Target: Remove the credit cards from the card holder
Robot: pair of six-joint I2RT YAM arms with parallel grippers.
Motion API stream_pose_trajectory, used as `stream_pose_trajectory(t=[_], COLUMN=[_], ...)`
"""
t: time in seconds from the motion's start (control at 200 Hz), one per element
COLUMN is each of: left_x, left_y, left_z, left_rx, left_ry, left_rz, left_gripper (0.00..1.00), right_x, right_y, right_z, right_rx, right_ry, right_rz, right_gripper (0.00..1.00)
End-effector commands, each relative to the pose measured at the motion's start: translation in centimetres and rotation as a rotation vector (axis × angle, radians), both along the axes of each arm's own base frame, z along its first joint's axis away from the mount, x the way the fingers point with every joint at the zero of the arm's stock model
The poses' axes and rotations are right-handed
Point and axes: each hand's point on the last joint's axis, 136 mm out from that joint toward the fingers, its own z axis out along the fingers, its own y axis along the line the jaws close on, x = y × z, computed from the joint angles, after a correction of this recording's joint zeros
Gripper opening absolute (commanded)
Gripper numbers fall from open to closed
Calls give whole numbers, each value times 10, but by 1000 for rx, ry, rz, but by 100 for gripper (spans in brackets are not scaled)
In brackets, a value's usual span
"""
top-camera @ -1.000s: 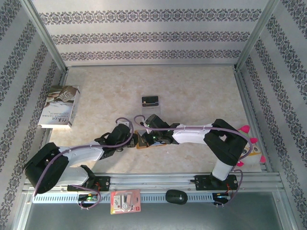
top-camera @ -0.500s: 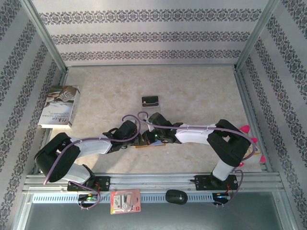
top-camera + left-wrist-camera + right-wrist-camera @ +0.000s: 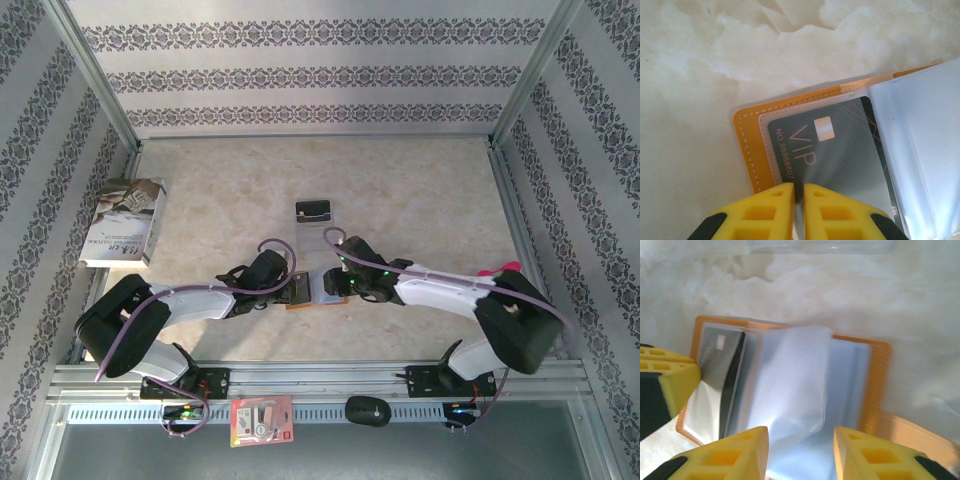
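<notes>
The orange-tan card holder (image 3: 305,291) lies open on the table between both grippers. In the left wrist view a dark credit card (image 3: 840,145) marked VIP sits in its left pocket, inside the stitched orange edge (image 3: 747,145). My left gripper (image 3: 799,192) is shut on that card's near edge. In the right wrist view my right gripper (image 3: 801,440) stands open over the pale blue-grey sleeves (image 3: 790,385), touching nothing. There the same card (image 3: 732,375) is at the holder's left, next to a yellow finger of the left gripper (image 3: 665,385). From above, the left gripper (image 3: 290,288) and the right gripper (image 3: 335,283) flank the holder.
A clear stand carrying a black card (image 3: 313,210) is just beyond the holder. A book (image 3: 125,222) lies at the far left. A red-and-white packet (image 3: 262,420) and a black object (image 3: 368,410) rest on the front rail. Patterned walls enclose the table.
My right gripper has opened, let go of the sleeve and drawn back to the right, its arm swinging right. My left gripper has closed further on the card's edge.
</notes>
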Motion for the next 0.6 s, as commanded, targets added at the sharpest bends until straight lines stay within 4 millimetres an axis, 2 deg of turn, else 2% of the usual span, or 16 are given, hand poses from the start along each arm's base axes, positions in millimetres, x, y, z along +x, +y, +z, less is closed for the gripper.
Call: stream_pose_trajectory(t=[0.0,0.075,0.145,0.27,0.405,0.595], left_x=[-33,-32,-33,-35,-37,-38], left_y=[15,15,15,15,17,16], left_z=[-29,-28,-31,-34,-35,-37], left_rx=[96,105,113,105,96,81], left_ry=[133,130,138,150,147,151], left_rz=[-61,-66,-72,-69,-57,-52], left_gripper=[14,14,14,14,14,14], right_x=[5,1,-6,-12,-11,-12], right_y=[-11,21,48,77,79,62], right_z=[19,41,49,32,9,-12], right_rx=[-13,97,161,221,226,245], right_ry=[-65,-73,-18,121,207,300], right_rz=[-30,121,244,307,279,199], right_gripper=[40,39,37,29,27,21])
